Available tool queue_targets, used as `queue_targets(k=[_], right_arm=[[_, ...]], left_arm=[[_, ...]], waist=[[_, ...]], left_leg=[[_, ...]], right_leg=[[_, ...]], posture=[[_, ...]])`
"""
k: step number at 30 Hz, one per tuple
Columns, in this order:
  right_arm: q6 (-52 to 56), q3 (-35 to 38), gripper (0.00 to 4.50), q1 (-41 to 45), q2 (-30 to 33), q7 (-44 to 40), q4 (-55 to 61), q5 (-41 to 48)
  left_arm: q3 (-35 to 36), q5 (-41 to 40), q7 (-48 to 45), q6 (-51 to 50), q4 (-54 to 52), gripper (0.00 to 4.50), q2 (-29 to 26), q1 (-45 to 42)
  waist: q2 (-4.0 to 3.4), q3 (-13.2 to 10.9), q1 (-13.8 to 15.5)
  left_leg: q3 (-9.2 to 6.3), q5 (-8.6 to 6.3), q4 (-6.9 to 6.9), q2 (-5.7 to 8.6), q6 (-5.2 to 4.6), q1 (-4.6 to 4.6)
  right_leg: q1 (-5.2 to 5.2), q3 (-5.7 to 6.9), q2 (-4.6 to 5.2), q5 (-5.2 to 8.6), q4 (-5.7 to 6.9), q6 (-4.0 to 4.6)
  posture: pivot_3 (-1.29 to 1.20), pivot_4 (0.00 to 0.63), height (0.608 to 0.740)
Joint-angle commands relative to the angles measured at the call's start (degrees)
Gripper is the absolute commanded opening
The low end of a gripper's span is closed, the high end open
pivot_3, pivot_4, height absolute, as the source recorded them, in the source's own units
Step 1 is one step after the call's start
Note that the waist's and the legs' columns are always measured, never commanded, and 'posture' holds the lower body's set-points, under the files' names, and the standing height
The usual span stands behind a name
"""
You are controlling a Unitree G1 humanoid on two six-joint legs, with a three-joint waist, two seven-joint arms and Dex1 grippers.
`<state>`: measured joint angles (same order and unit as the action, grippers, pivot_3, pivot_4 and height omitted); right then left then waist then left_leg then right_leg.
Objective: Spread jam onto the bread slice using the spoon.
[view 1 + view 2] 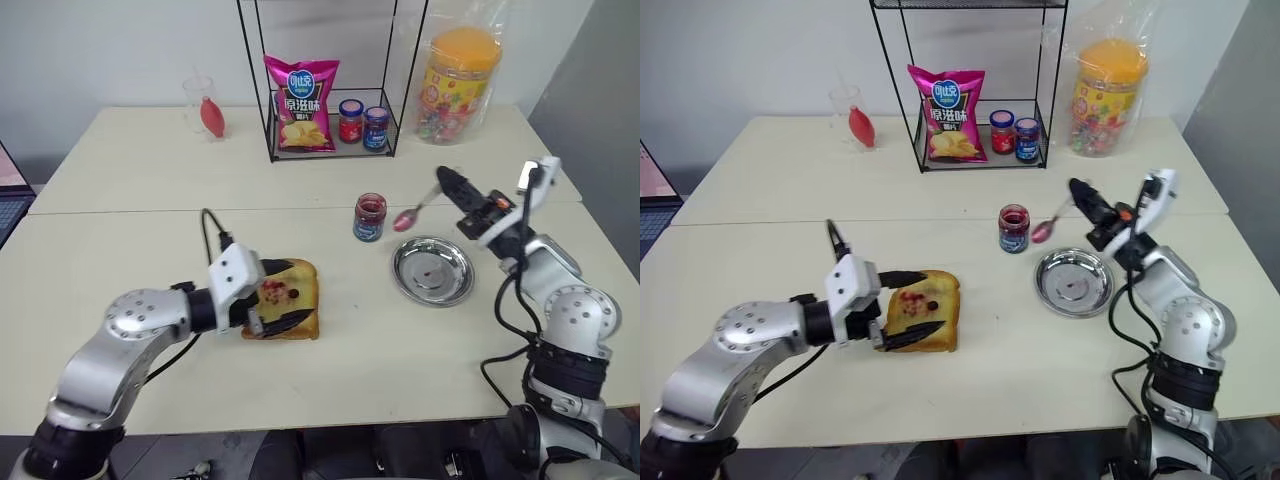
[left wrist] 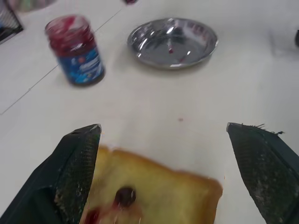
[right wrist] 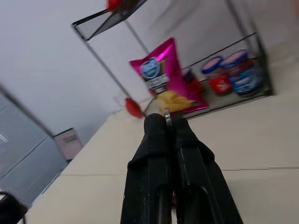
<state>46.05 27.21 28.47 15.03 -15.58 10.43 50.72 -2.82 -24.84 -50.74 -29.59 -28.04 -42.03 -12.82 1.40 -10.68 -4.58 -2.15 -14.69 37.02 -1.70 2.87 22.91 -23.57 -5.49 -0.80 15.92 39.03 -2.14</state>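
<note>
Two jobs to coordinate: holds spoon (image 1: pixel 1048 229) clamped in right gripper (image 1: pixel 1081 196), red bowl hanging beside jam (image 1: pixel 1014 228), right of bread slice (image 1: pixel 923 309). Brackets slice with spread, ungripping left gripper (image 1: pixel 903 306). Best carried level to metal dish, then laid gently beside it.

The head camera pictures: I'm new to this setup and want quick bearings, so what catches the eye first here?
The bread slice, smeared with red jam, lies near the table's front between the open fingers of the left gripper. To the right, the right gripper is shut on the spoon, whose red-stained bowl hangs between the open jam jar and the round metal dish. Behind, a bright pink chip bag stands in a wire rack.
</note>
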Motion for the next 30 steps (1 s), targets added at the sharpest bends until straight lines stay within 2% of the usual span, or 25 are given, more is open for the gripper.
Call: queue_targets(k=[1, 6, 13, 19, 30], right_arm=[[-3.7, 2.6, 0.03, -1.0, 1.2, 0.4, -0.9, 0.4], [-7.5, 3.1, 0.03, -4.2, 1.2, 0.0, -4.6, -1.1], [-8.1, 3.5, 0.03, -8.0, 1.9, 0.1, -6.2, -0.6], [-5.5, 5.3, 0.03, -10.0, 3.1, -0.7, -8.2, 2.9], [-5.3, 3.9, 0.03, -12.0, 3.9, -2.5, -11.0, 1.8]], left_arm=[[-3.7, 2.3, -0.2, 1.4, 1.1, 4.5, 1.3, -2.7], [-11.6, 7.7, 1.0, 2.6, 6.5, 4.5, 6.4, -8.6], [-14.5, 9.6, 3.2, 1.4, 8.9, 4.5, 13.1, -12.9], [-15.4, 9.3, 3.1, -0.4, 8.5, 4.5, 15.2, -14.6], [-16.0, 8.4, 1.4, -2.1, 7.3, 4.5, 16.2, -15.6]], waist=[[0.0, 0.0, -0.3], [-0.01, 0.0, 0.0], [-0.02, 0.0, 0.3], [-0.04, 0.0, 0.5], [-0.05, 0.0, 0.9]], left_leg=[[0.02, 0.0, 0.0, 0.0, 0.0, -0.02], [-0.01, 0.0, 0.03, 0.01, 0.0, -0.07], [0.02, 0.0, 0.04, 0.03, -0.01, -0.05], [0.0, 0.0, 0.05, 0.03, -0.01, -0.07], [0.0, 0.01, 0.1, 0.04, -0.01, -0.09]], right_leg=[[0.01, -0.03, 0.0, 0.0, 0.0, 0.0], [0.09, 0.0, -0.02, 0.0, 0.0, 0.0], [0.1, -0.04, -0.01, -0.01, -0.03, -0.03], [0.11, -0.03, -0.01, -0.02, 0.02, -0.03], [0.16, -0.04, -0.01, -0.02, 0.01, -0.04]], posture=[[0.0, 0.15, 0.74], [0.0, 0.15, 0.74], [0.0, 0.15, 0.74], [0.0, 0.15, 0.74], [0.0, 0.15, 0.74]])
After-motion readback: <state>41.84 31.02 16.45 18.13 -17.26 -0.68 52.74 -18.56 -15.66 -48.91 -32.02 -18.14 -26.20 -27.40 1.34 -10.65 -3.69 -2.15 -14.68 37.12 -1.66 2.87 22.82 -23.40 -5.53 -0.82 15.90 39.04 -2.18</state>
